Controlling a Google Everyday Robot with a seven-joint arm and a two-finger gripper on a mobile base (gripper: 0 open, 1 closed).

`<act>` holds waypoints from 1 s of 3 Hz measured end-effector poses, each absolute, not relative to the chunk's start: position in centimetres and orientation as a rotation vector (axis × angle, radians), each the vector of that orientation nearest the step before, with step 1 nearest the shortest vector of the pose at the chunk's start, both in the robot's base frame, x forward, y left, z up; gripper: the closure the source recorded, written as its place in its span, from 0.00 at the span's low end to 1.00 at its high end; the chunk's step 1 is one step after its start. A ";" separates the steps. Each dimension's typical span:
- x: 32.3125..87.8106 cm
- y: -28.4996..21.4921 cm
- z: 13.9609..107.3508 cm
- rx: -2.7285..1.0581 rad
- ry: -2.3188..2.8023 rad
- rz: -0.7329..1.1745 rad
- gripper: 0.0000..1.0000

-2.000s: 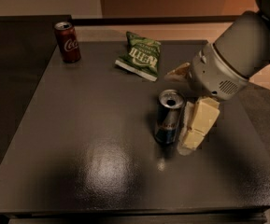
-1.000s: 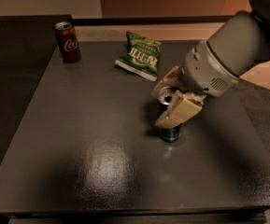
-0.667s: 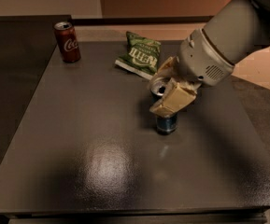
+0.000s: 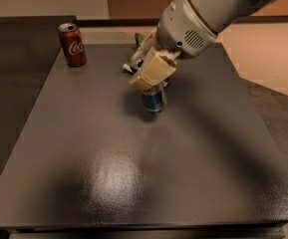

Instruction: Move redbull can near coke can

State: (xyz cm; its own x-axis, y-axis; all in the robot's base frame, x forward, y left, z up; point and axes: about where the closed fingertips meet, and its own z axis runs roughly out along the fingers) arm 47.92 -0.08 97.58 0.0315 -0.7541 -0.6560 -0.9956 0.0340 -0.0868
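The redbull can (image 4: 154,99) is slim, blue and silver, near the middle of the dark table; only its lower part shows below my fingers. My gripper (image 4: 151,76) is shut on its upper half and holds it upright, just above the tabletop or touching it; I cannot tell which. The coke can (image 4: 72,44), dark red with white lettering, stands upright at the table's far left corner, well to the left of the gripper.
A green snack bag (image 4: 136,56) lies behind the gripper, mostly hidden by it. The dark table (image 4: 113,173) ends at a front edge near the bottom. A light floor lies to the right.
The gripper closed on the redbull can and carried it left and toward the far side of the table, closer to the coke can.
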 end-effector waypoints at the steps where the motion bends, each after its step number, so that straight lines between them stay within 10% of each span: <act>1: 49.6 3.4 98.5 -1.722 1.752 0.638 1.00; 3: 52.7 10.5 97.8 -1.598 1.744 0.755 1.00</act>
State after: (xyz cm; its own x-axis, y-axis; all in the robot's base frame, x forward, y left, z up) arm 52.72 10.55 97.82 -0.0494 -0.6236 -0.7802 -0.9956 0.0927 -0.0110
